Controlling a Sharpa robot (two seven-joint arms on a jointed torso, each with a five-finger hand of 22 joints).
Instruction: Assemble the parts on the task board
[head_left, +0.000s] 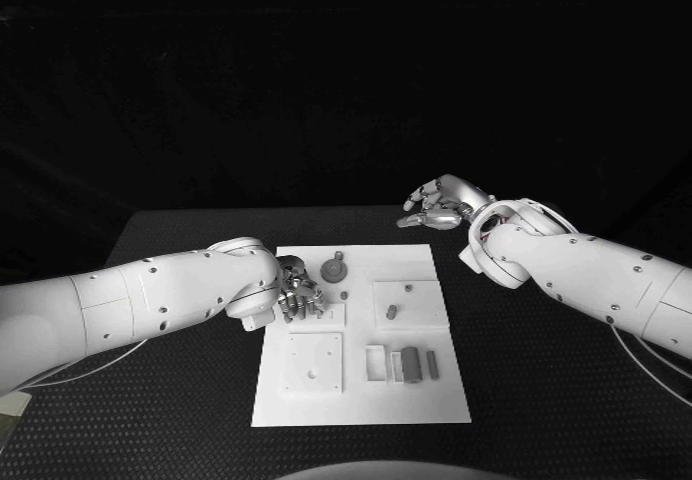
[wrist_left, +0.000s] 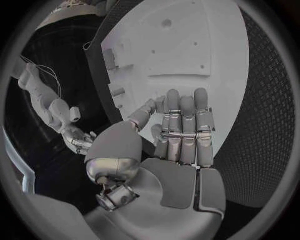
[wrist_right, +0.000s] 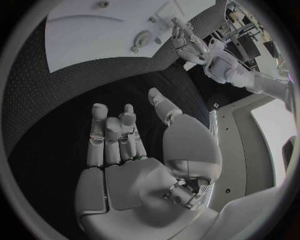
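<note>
Your left hand (head_left: 299, 292) sat low over task board (head_left: 418, 400) left edge, fingers straight, holding a small part. Right hand (head_left: 440, 205) hung beyond board's far edge over worktop (head_left: 173, 400), loosely curled, empty. Parts (head_left: 411, 363) still lay loose near front. Looked like post-pick stage; next you'd need to place and release the held part.

The board (head_left: 361, 400) lies at the table's (head_left: 173, 400) centre. On it, a round part (head_left: 335, 270) sits at 11 o'clock, a peg (head_left: 346, 295) just below it, a raised block (head_left: 408, 302) at 2 o'clock, a square plate (head_left: 313, 362) at 7 o'clock and a row of bars (head_left: 411, 364) at 5 o'clock. The left hand (head_left: 299, 290) is over the board's 10 o'clock edge; the right hand (head_left: 437, 203) is beyond its 1 o'clock corner, off the board.
</note>
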